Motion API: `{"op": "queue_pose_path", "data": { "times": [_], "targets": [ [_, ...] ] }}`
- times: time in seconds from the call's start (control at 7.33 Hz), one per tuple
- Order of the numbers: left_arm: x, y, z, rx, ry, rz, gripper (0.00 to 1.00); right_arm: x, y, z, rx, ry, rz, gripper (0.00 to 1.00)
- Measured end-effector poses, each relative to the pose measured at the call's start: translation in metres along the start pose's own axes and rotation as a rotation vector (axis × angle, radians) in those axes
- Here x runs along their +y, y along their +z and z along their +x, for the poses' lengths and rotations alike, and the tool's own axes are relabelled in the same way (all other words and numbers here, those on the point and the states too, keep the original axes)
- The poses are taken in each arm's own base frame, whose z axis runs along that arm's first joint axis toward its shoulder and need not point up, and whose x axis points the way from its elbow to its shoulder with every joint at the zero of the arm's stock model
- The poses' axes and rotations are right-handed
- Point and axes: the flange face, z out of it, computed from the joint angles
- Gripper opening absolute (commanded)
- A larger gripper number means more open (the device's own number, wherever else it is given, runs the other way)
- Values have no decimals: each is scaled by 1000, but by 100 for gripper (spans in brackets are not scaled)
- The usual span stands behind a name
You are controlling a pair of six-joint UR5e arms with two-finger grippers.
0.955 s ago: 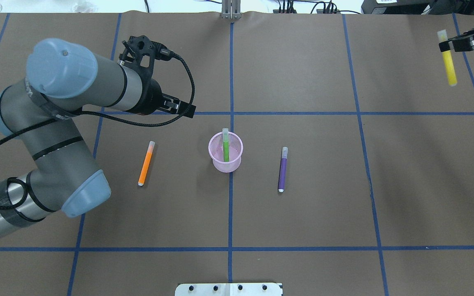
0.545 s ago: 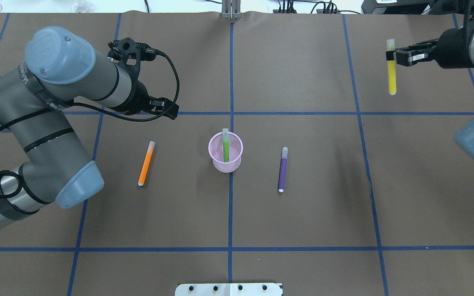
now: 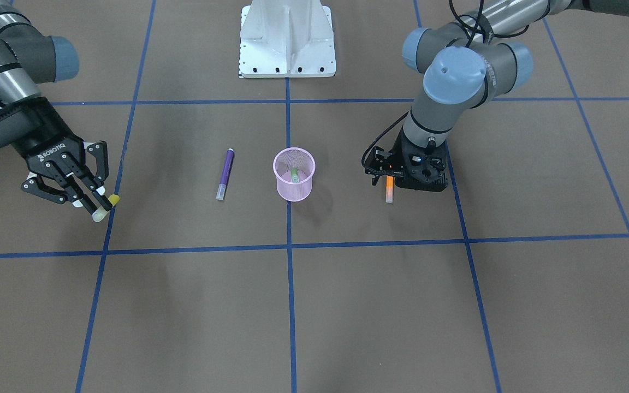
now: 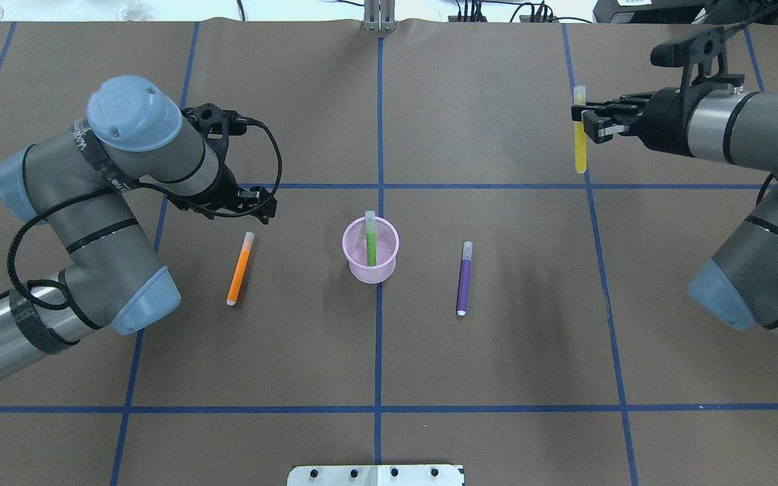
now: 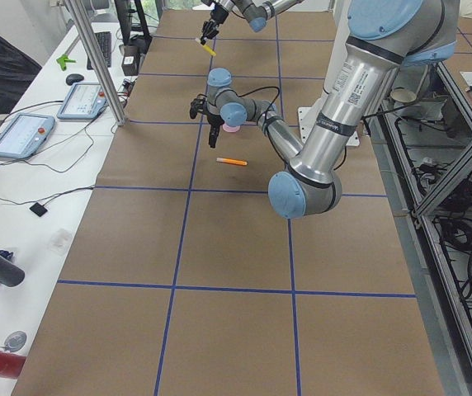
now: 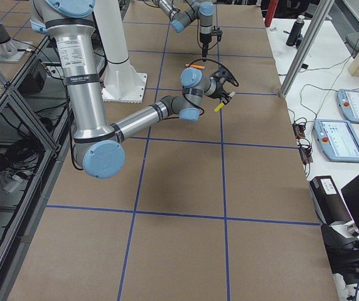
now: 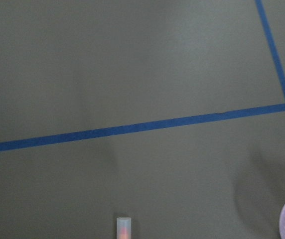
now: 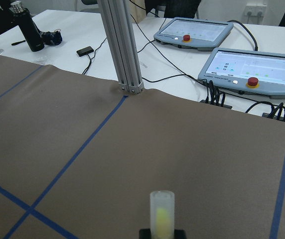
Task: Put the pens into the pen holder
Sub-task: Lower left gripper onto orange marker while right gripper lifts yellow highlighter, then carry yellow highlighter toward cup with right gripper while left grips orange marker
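The pink mesh pen holder point(image 4: 370, 264) point(image 3: 294, 186) stands at the table's middle with the green pen point(image 4: 370, 244) upright in it. The orange pen point(image 4: 239, 268) point(image 3: 389, 188) lies left of it and the purple pen point(image 4: 464, 278) point(image 3: 225, 173) lies right of it. My left gripper point(image 4: 264, 206) hangs above the table just beyond the orange pen's cap point(image 7: 124, 226) and looks open and empty. My right gripper point(image 4: 581, 121) point(image 3: 93, 204) is shut on a yellow pen point(image 4: 579, 152) point(image 8: 161, 214), held tilted in the air at the far right.
Brown paper with blue tape lines point(image 4: 379, 337) covers the table. A white mount plate point(image 3: 287, 38) sits at the robot's edge. A metal post point(image 8: 125, 50) and operator panels point(image 8: 252, 69) stand beyond the far edge.
My right arm has carried the yellow pen leftward, toward the table's middle. My left arm has swung left and back, bringing its gripper near the orange pen's cap.
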Motion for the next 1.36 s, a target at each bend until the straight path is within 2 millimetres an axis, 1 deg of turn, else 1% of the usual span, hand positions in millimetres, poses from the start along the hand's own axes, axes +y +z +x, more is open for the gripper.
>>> {"op": "queue_pose_path", "data": {
  "times": [0.27,0.55,0.82,1.09,1.36],
  "targets": [
    [5,23,-3,-12,-3,-52,82,5,13,-38,-18,-16,31,0],
    [13,37,0,-21,3,-78,74,5,20,-69,-60,-24,34,0],
    [16,42,1,-23,5,-87,69,3,26,-94,-87,-29,16,0],
    [20,46,2,-25,9,-96,69,-5,32,-130,-104,-32,-17,0],
    [22,48,1,-28,9,-100,69,-2,38,-163,-137,-36,-38,0]
  ]
}}
